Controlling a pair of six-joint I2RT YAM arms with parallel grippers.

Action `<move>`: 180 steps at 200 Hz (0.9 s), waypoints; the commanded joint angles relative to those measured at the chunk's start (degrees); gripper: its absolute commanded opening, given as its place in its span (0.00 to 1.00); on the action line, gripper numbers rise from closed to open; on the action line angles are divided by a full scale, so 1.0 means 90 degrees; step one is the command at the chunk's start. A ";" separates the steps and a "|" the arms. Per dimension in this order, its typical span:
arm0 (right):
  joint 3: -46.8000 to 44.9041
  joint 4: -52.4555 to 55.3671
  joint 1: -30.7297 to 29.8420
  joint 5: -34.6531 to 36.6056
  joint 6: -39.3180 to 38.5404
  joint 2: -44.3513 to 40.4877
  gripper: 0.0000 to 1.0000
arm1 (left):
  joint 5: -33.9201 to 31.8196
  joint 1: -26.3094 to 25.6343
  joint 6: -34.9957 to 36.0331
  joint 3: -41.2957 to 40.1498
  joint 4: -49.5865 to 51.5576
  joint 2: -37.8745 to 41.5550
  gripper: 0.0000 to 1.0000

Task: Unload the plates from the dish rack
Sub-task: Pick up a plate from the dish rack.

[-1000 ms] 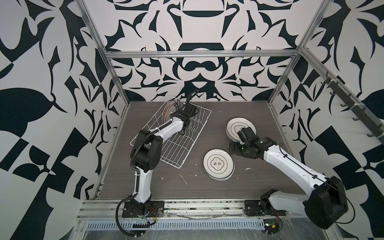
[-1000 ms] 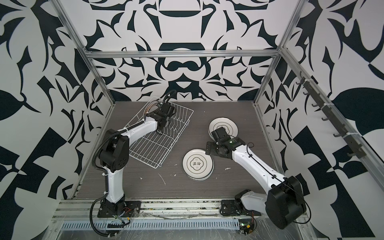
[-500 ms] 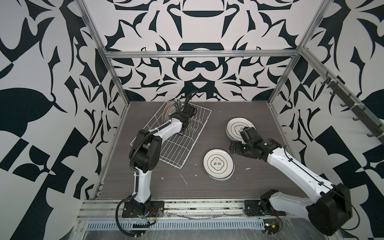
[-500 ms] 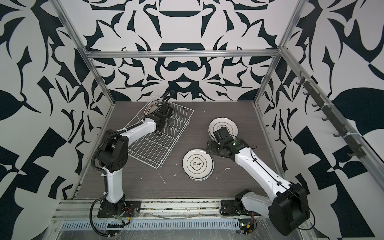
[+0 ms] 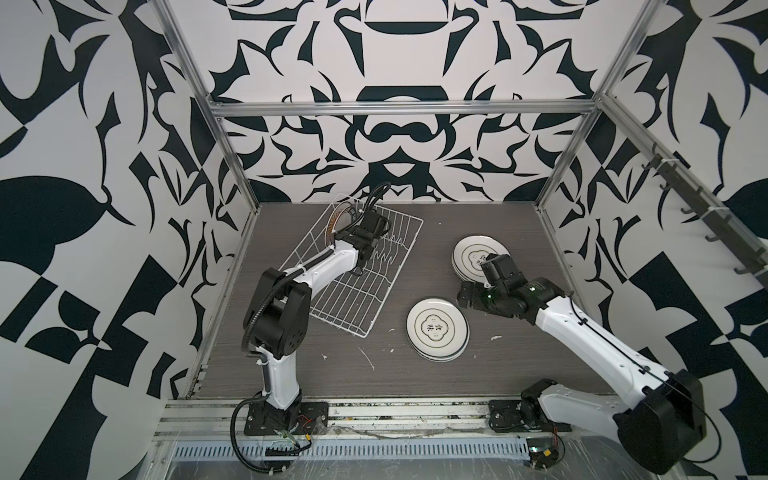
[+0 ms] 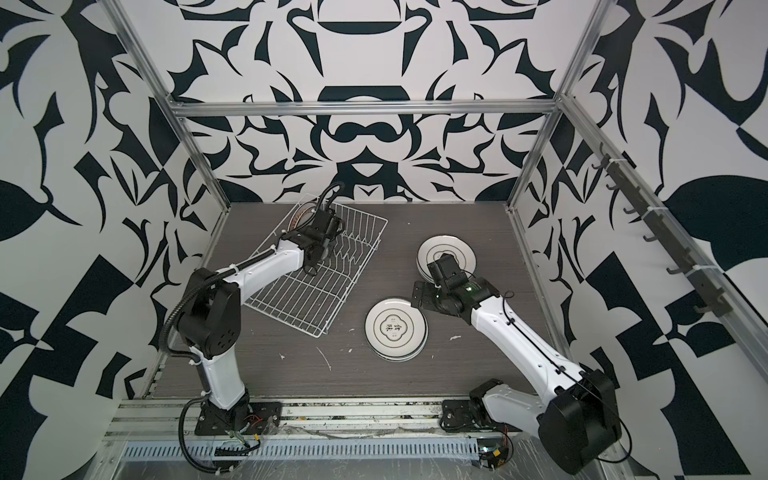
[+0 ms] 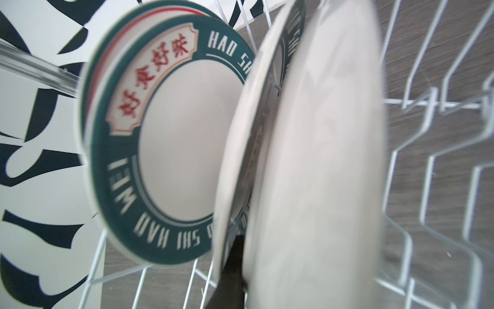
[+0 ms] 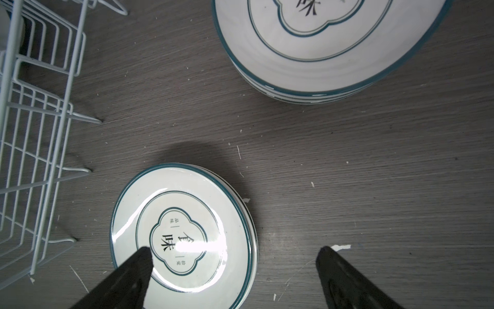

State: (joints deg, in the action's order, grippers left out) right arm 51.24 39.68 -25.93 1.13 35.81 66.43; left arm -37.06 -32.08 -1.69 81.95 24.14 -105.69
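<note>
Rim of racked plate [image 7: 315,160] in clamped left gripper [image 5: 352,236]; right gripper [image 8: 235,252] wide over near stack [image 8: 187,214]'s edge

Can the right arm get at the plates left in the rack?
Probably not: the plates stand at the far end of the dish rack, with the left gripper shut on one and its arm across.

A wide bare strip of counter [image 5: 424,266] runs between the dish rack [image 5: 353,303] and the near plate stack [image 5: 437,328] and far plate stack [image 5: 471,251]. Upright plates [image 5: 337,220] and prongs [image 5: 392,245] crowd the rack's far end.
</note>
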 commanded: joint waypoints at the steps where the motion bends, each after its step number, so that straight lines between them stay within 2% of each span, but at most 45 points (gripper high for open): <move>1: 0.0129 -0.0162 0.0024 -0.0129 0.0092 0.0057 0.99 | 0.0353 -0.0183 -0.0090 -0.0089 0.0211 0.0596 0.00; 19: 0.0130 -0.0226 0.0022 -0.0174 0.0120 0.0070 0.99 | 0.0581 -0.0333 -0.0113 -0.0178 0.0392 0.0873 0.00; 70: 0.0107 -0.0249 0.0020 -0.0250 0.0132 -0.0046 0.99 | 0.0265 -0.0955 -0.0451 -0.0316 0.0947 0.1704 0.00; 91: 0.0050 -0.0263 0.0025 -0.0338 0.0115 -0.0105 1.00 | 0.0417 -0.1116 -0.0719 -0.0314 0.1183 0.2106 0.00; 132: -0.0148 -0.0443 0.0020 -0.0512 0.0195 -0.0225 1.00 | 0.0507 -0.1182 -0.0898 -0.0665 0.1190 0.2672 0.00; 180: -0.0128 -0.0473 0.0023 -0.0596 0.0201 -0.0271 0.99 | 0.0495 -0.1191 -0.0907 -0.0732 0.1225 0.2724 0.00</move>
State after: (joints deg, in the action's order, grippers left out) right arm 50.06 36.80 -25.93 -3.49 37.08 65.28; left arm -32.64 -42.76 -8.51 75.46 34.61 -81.67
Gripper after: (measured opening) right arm 0.994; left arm 0.136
